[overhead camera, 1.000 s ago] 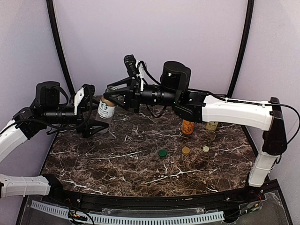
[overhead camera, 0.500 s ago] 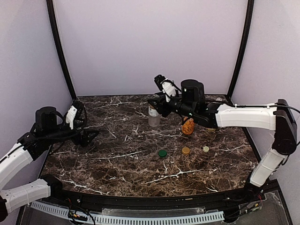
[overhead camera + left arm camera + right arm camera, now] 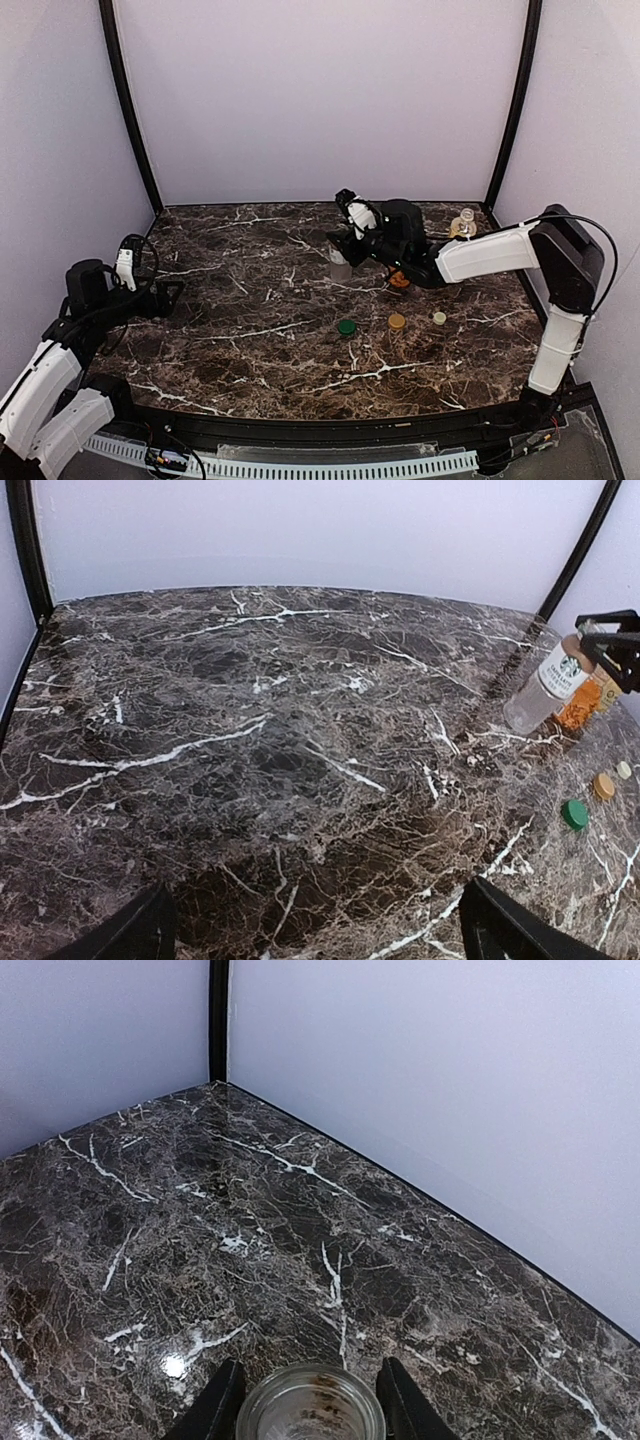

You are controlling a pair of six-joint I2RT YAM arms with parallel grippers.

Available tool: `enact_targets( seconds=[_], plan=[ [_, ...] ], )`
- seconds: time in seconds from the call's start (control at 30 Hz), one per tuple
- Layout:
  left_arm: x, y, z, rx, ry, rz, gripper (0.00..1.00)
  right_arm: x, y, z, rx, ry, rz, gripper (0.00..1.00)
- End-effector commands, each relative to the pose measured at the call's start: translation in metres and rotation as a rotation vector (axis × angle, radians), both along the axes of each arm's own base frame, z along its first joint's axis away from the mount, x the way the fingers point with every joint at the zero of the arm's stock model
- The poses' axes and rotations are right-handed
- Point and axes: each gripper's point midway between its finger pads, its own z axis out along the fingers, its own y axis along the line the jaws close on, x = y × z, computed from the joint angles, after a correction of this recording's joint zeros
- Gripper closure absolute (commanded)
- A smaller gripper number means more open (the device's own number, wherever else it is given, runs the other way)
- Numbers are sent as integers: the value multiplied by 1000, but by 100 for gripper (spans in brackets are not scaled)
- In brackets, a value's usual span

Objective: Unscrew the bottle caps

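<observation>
1. Left gripper (image 3: 168, 294): jaws spread wide with nothing between them. It is raised above the table, by the left edge.
2. Right gripper (image 3: 342, 250): closed on the neck of the small clear bottle (image 3: 545, 685). The bottle has a white label and an uncapped mouth. It is just past the table's middle, towards the far edge.
3. Orange bottle (image 3: 400, 281): just right of the clear one, partly hidden behind the right arm.
4. Yellow-labelled bottle (image 3: 462, 225): by the far right corner, close beside the orange one.
5. Loose caps: green cap (image 3: 346, 326), tan cap (image 3: 397, 321) and pale cap (image 3: 439, 318). They lie in a row right of centre, apart from each other and nearer than the bottles.
6. Room: a broad stretch of marble separates the left gripper from the clear bottle.
</observation>
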Motion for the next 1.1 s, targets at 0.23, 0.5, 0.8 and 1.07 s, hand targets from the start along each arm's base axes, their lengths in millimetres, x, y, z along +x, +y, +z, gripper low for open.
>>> enact_targets(
  seconds=[0.23,0.5,0.8,1.07],
  plan=[
    [4,21,6,-52,-50,95,1,12,-9,-38,17,101,-67,100],
    [3,21,7,-53,-53,96,1,13,-11,-32,16,127,-88,65],
    [3,20,8,-56,-58,89,1,18,-8,-16,13,124,-90,1],
    [2,20,8,-40,-71,83,1,19,-7,12,23,98,-87,1]
  ],
)
